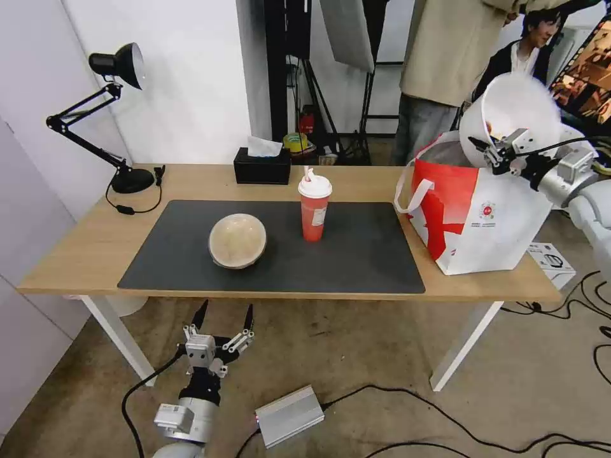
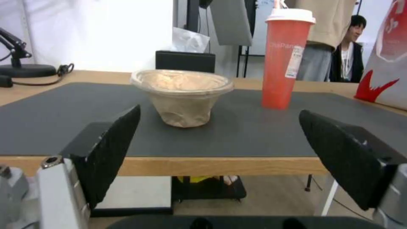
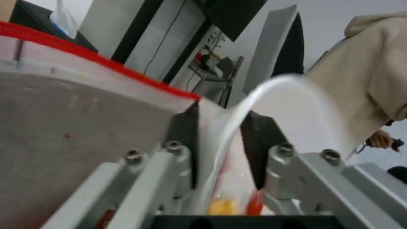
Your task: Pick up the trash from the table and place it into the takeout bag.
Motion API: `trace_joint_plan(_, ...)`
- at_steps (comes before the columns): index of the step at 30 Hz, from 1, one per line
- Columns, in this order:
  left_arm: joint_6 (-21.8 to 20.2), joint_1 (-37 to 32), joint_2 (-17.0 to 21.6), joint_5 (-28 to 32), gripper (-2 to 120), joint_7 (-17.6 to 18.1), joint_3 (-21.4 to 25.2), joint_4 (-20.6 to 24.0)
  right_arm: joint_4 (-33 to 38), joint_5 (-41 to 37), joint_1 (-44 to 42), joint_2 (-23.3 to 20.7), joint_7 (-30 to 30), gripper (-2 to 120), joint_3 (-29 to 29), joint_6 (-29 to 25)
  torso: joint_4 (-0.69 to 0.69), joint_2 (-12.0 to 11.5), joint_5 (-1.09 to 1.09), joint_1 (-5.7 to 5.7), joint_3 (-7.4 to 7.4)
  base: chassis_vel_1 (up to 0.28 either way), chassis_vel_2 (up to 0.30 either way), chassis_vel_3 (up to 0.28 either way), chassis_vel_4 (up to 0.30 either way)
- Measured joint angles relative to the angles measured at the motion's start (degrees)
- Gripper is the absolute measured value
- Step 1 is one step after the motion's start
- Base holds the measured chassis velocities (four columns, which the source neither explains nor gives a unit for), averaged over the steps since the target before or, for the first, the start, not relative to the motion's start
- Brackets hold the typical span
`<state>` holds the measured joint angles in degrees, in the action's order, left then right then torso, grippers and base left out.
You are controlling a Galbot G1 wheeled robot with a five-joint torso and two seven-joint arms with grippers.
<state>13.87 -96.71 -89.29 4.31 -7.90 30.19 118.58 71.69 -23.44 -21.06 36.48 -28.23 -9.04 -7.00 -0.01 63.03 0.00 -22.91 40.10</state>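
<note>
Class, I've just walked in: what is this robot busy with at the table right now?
It is clearing trash into the takeout bag. The right tool is letting go of the rim of the white plastic bowl, tilted above the bag's open top. The left tool hangs open below the table's front edge, holding nothing. The beige bowl and the red cup sit on the dark mat.

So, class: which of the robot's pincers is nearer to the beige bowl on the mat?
Left. The left pincer hangs open just below the table edge, in front of the beige bowl. The right pincer is far across, releasing the white bowl above the takeout bag.
</note>
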Motion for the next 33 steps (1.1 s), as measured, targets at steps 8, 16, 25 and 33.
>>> trace_joint_plan(8,0.1,-0.3,0.0,0.0,100,0.0,0.0,0.4,0.7,-0.2,-0.4,-0.4,0.3,54,-0.3,0.2,0.01,0.0,0.0,0.0,0.0,0.0,0.0,0.0,0.0)
trace_joint_plan(16,0.2,-0.4,-0.1,0.0,100,0.0,0.0,0.5,1.1,-0.4,-0.2,-0.8,0.4,88,-0.3,0.3,0.01,0.0,0.0,0.0,0.0,0.0,0.0,0.0,0.0)
trace_joint_plan(25,0.2,-0.4,-0.1,0.0,100,0.0,0.1,0.8,4.2,-2.4,-1.6,-2.4,1.5,100,-1.1,1.7,0.01,0.0,0.0,0.0,0.0,0.0,0.0,0.0,0.0)
trace_joint_plan(33,0.2,-0.7,0.1,0.1,100,0.0,0.2,1.8,10.0,-4.5,-5.4,-4.6,2.6,100,-4.2,3.8,0.01,0.0,0.0,0.0,0.0,0.0,0.0,0.0,0.0)
